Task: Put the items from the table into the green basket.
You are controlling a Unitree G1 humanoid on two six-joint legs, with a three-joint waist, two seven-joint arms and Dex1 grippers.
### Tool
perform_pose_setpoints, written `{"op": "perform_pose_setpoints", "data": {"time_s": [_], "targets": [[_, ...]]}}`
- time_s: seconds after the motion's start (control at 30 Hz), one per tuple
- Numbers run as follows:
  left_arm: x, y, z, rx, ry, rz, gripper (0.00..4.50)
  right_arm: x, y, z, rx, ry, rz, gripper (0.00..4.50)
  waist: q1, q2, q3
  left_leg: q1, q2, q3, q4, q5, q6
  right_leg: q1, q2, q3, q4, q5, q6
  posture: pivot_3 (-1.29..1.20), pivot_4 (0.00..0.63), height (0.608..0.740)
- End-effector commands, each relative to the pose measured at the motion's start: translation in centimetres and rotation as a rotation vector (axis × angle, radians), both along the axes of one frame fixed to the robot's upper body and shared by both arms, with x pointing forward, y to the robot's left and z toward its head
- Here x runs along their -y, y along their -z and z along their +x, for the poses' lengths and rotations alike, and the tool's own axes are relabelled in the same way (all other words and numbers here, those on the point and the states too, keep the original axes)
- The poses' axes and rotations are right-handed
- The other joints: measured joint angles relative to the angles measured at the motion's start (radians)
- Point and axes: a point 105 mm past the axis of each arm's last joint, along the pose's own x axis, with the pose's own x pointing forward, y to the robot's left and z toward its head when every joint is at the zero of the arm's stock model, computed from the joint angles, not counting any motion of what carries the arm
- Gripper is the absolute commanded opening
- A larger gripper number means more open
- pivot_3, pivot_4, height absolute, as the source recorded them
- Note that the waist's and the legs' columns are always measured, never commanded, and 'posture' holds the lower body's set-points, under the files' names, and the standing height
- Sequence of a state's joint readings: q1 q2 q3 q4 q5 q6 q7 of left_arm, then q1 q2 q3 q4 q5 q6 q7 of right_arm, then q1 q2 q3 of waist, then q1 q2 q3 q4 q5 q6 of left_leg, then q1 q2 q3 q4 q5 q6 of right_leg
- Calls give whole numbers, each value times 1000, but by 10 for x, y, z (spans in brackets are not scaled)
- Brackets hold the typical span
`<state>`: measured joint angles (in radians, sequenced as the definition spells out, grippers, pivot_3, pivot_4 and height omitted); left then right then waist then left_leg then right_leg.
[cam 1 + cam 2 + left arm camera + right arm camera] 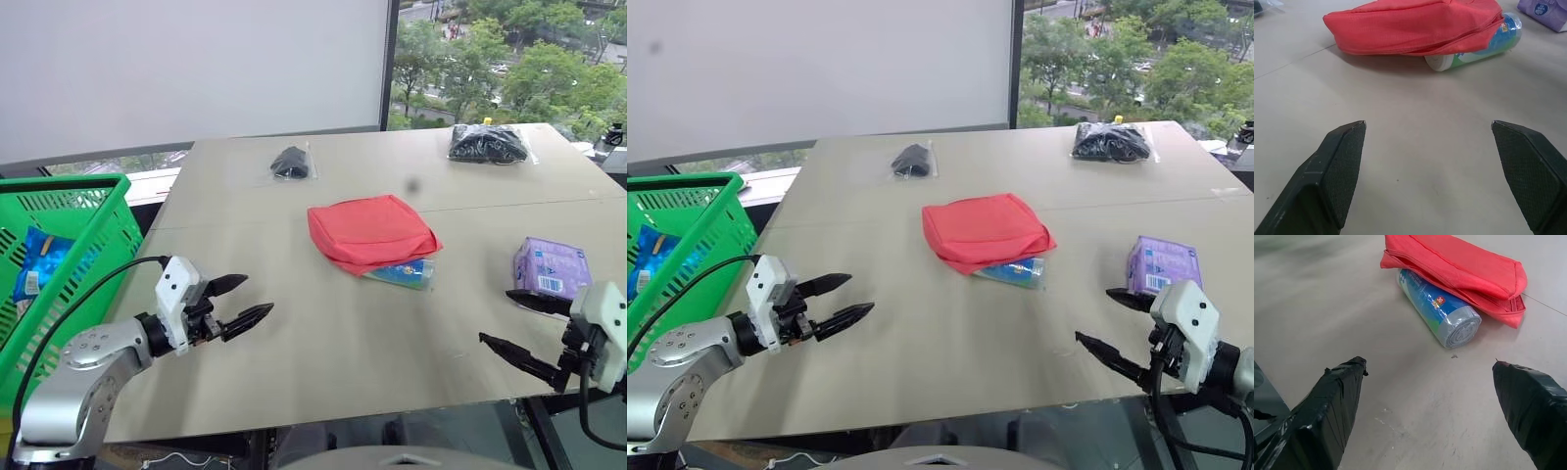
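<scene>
Teal-and-white tube pack [1442, 313] lies flat ahead of both wide-open jaws, under red pouch [370, 231]; beige worktop [323, 352]; window beyond.

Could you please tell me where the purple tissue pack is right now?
The purple tissue pack lies near the table's right edge, just beyond the right gripper, right of the red pouch.
</scene>
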<state>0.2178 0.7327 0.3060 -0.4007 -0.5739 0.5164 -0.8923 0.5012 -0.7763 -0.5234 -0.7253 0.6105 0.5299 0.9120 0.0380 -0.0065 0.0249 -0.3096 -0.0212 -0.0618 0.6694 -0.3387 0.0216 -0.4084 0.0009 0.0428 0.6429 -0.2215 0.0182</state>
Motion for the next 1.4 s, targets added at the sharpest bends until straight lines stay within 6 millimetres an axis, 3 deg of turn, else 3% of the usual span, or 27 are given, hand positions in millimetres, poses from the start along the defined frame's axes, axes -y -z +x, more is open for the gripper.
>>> {"op": "perform_pose_setpoints", "data": {"time_s": [0.03, 0.27, 0.47, 0.63, 0.8, 0.93, 1.17, 1.27, 1.4], "targets": [[4, -16, 7, 63, 15, -2, 4224, -7, -11, 6, 73, -22, -9, 4475, 0, 0, 0, 0, 0, 0, 0, 0, 0, 0, 0, 0, 0, 0, 0, 58, 0, 740], [40, -34, 19, 160, 157, 70, 4224, -21, -32, 20, 183, -50, -17, 4475, -1, -1, 2, 0, -1, 0, 0, 0, 0, 0, 3, 0, 0, 0, 0, 33, 0, 740], [68, -35, 41, 234, 278, 281, 4224, -23, -27, 18, 161, -72, -47, 4475, 1, -1, 2, -1, -2, -2, 0, 0, 0, -3, 1, 0, -1, 2, -3, 13, 0, 740], [86, -39, 62, 332, 353, 350, 4224, -22, -16, 11, 154, -78, -77, 4475, -8, -1, 3, -2, -2, 1, 0, 0, 0, -2, 3, 1, -1, 1, 0, -30, 0, 740], [93, -40, 68, 349, 382, 333, 4224, -15, -13, 6, 167, -41, -77, 4475, -38, -2, 4, -2, -1, 2, 0, 0, 1, -2, 5, 3, -1, 0, 0, -56, 0, 740], [104, -32, 87, 422, 417, 450, 4224, -16, -10, 3, 165, -40, -70, 4475, -44, -2, 4, -1, -2, 2, 0, 0, 1, -1, 6, 2, -1, 1, 0, -61, 0, 740], [108, 14, 106, 386, 560, 686, 4224, -18, -12, 3, 173, -46, -73, 4475, -55, -2, 4, 0, -4, 3, 1, 0, 1, 0, 7, 3, 0, 1, 0, -87, 0, 740], [108, 17, 111, 383, 569, 689, 3441, -18, -13, 3, 177, -40, -77, 4500, -55, -2, 4, -1, -2, 3, 1, -1, 1, 0, 9, 3, 0, 1, 0, -92, 0, 740], [103, 10, 119, 417, 536, 681, 1373, -18, -14, 3, 181, -33, -83, 4500, -55, -1, 3, 0, -2, 3, 1, -1, 2, 0, 8, 4, 0, 1, 0, -95, 0, 740]]}}
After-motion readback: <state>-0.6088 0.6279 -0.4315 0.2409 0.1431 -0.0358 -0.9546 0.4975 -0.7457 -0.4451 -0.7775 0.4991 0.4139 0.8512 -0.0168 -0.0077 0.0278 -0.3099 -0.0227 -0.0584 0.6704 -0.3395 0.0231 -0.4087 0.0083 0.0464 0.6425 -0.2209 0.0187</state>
